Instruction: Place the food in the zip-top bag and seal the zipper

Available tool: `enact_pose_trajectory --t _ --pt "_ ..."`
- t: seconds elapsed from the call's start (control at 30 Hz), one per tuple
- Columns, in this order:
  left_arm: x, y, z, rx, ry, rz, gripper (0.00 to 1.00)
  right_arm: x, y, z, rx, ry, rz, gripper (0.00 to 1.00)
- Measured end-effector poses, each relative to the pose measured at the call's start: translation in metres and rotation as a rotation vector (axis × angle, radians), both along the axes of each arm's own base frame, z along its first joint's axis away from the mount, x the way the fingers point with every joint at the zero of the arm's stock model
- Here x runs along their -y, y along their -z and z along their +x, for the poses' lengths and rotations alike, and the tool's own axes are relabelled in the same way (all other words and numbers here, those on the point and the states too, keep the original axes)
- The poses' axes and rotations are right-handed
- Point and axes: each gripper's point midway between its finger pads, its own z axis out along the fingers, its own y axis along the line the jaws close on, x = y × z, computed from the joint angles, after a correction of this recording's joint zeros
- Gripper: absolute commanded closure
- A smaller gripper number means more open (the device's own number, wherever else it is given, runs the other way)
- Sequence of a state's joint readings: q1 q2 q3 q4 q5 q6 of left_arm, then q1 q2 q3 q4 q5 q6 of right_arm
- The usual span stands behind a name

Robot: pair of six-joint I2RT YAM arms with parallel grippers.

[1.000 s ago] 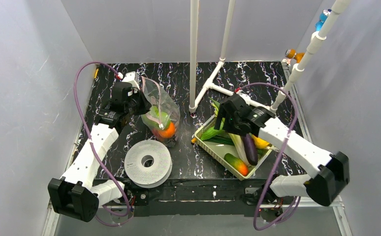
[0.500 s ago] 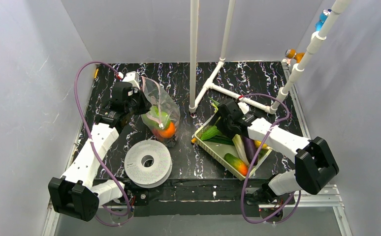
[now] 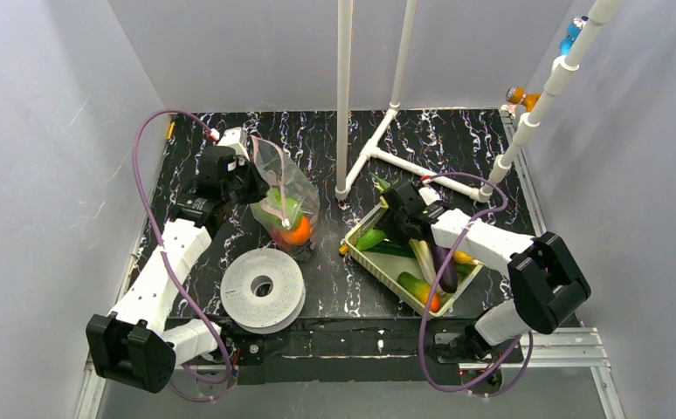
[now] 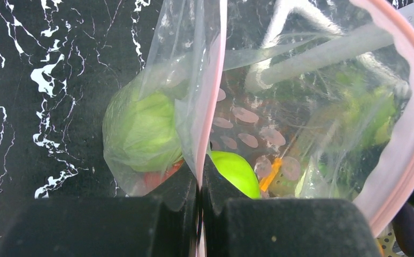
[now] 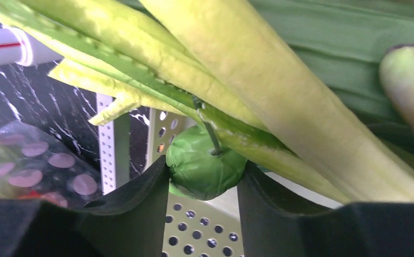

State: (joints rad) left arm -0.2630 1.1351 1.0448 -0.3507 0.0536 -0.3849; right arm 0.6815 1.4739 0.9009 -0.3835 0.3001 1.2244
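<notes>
The clear zip-top bag (image 3: 289, 194) stands open at the back left. Inside it are a cabbage (image 4: 140, 128), a green apple (image 4: 238, 171) and an orange (image 3: 297, 231). My left gripper (image 3: 251, 183) is shut on the bag's pink zipper (image 4: 209, 101) and holds that edge up; in the left wrist view the gripper (image 4: 199, 174) pinches the strip. My right gripper (image 3: 393, 223) is down in the pale green tray (image 3: 380, 264). In the right wrist view this gripper (image 5: 202, 179) has both jaws against a long green vegetable with a stem, under the leeks (image 5: 258, 80).
The tray also holds a purple eggplant (image 3: 444, 264), a cucumber (image 3: 417, 288) and a green vegetable (image 3: 371, 238). A white spool (image 3: 262, 288) lies in front of the bag. White PVC pipes (image 3: 343, 105) stand between bag and tray.
My right arm has swung left and down into the tray's left part, onto the long green vegetable. The left arm and the bag have not moved.
</notes>
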Motion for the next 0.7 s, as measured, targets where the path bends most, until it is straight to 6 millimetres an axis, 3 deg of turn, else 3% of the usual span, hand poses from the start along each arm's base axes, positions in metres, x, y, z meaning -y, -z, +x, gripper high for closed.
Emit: enact_pose_trajectory --t 0.2,0.3,0.57,0.7 --pt "-0.001 0.003 -0.002 0.006 0.003 0.004 1.0 -0.002 -0.004 0.001 0.012 -0.013 0.009 0.8" --pt "-0.003 0.0 -0.006 0.026 0.004 0.007 1.0 0.001 -0.017 -0.004 0.029 -0.036 0.013 0.88" --pt "-0.009 -0.029 -0.017 0.154 -0.006 0.01 1.0 0.01 -0.089 -0.017 0.215 -0.168 0.034 0.99" --pt "-0.009 -0.032 -0.018 0.168 -0.006 0.012 1.0 -0.002 -0.136 -0.018 0.331 -0.308 0.007 0.99"
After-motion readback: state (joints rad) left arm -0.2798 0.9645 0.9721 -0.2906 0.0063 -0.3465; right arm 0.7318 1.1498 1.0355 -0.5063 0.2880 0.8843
